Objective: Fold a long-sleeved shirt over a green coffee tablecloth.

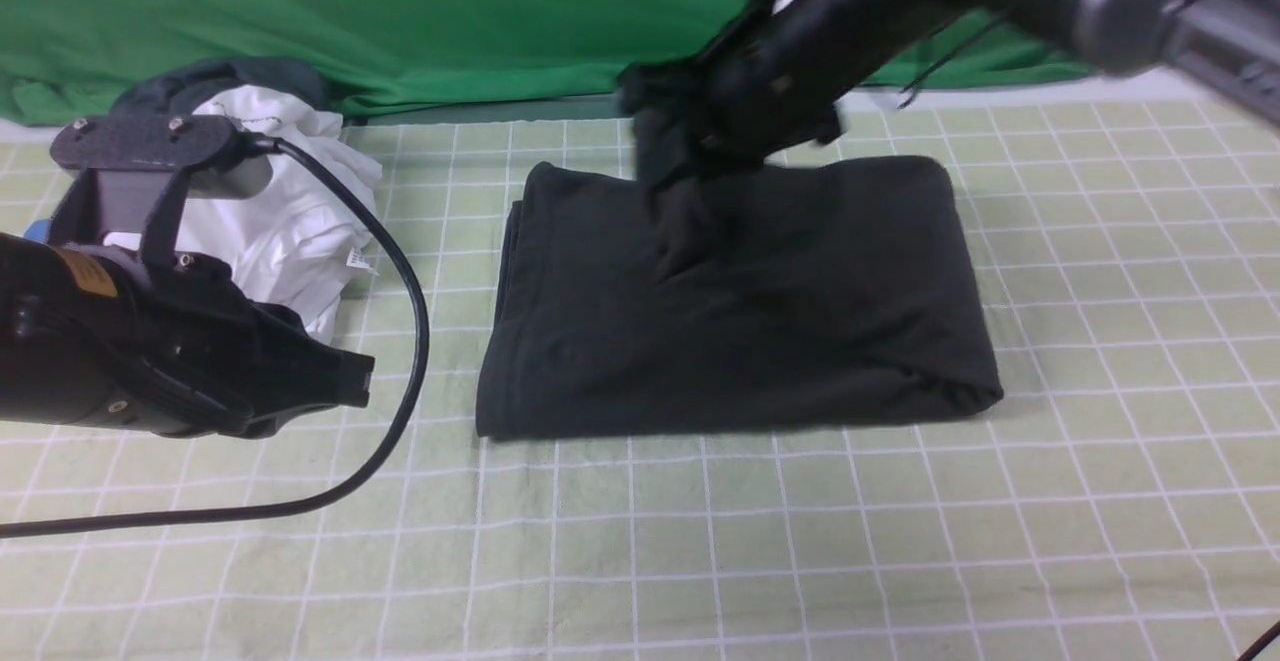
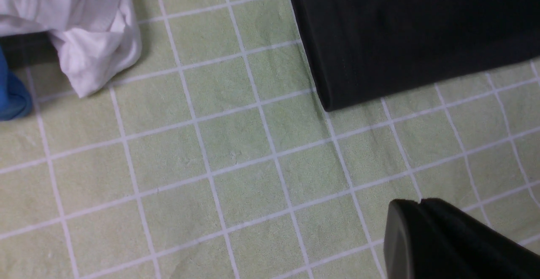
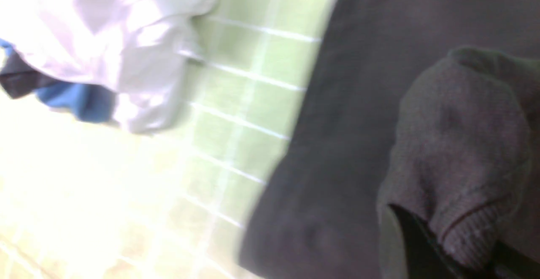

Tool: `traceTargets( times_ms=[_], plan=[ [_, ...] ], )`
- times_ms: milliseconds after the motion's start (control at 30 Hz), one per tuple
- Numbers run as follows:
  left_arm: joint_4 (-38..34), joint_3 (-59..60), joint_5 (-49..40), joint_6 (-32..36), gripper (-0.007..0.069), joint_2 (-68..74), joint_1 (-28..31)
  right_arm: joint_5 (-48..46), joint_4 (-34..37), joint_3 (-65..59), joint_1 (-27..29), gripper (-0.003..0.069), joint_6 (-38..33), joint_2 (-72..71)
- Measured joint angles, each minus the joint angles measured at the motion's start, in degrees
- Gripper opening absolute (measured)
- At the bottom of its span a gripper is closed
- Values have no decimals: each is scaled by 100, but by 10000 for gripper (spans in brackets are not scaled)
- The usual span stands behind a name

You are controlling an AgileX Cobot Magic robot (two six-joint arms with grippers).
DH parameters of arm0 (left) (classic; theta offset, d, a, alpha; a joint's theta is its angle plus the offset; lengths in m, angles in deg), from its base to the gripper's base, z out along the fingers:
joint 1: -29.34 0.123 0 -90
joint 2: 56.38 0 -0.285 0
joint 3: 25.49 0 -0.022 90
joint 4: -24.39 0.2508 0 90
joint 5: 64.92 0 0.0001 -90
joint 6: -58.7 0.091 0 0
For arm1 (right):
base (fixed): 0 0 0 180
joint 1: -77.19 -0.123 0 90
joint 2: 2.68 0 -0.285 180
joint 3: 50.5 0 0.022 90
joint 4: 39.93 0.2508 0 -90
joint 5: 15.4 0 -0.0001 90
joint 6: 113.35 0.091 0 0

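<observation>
The long-sleeved shirt [image 1: 740,311] lies as a black folded rectangle in the middle of the green coffee tablecloth [image 1: 1100,461], its print and label hidden. Over the shirt's far left part, my right gripper [image 1: 665,156] is shut on a ribbed sleeve cuff [image 3: 468,228] and holds that fabric lifted above the folded body [image 3: 350,101]. My left gripper [image 1: 350,381] hovers to the left of the shirt with its fingertips [image 2: 419,203] pressed together and nothing between them. The shirt's near left corner [image 2: 413,30] rests on the grid cloth [image 2: 211,144], apart from the left gripper.
A heap of white garments [image 1: 280,211] sits at the back left, with a blue garment [image 2: 12,97] beside it and a dark one behind. A plain green backdrop [image 1: 400,11] hangs along the far edge. The left arm's black cable [image 1: 410,341] loops over the cloth.
</observation>
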Motion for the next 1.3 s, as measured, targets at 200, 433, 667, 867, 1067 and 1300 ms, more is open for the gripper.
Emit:
traceTargets(
  times_ms=[200,433,667,867,1067,1300],
  plan=[
    [0,0,0,5,11,0,0,550,346,0,-313,31,14,518],
    [-4,0,0,5,11,0,0,1147,838,0,-521,189,20,903],
    [-4,0,0,5,11,0,0,969,1429,207,-558,428,-111,910],
    [-46,0,7,5,11,0,0,-1774,-216,1892,91,48,-1277,897],
    [-491,-412,-59,5,11,665,0,-2215,-1454,1773,361,8,-1221,251],
    [-998,-1265,-39,530,11,1751,-25,-2239,-1562,971,359,6,-1309,-112]
  ],
)
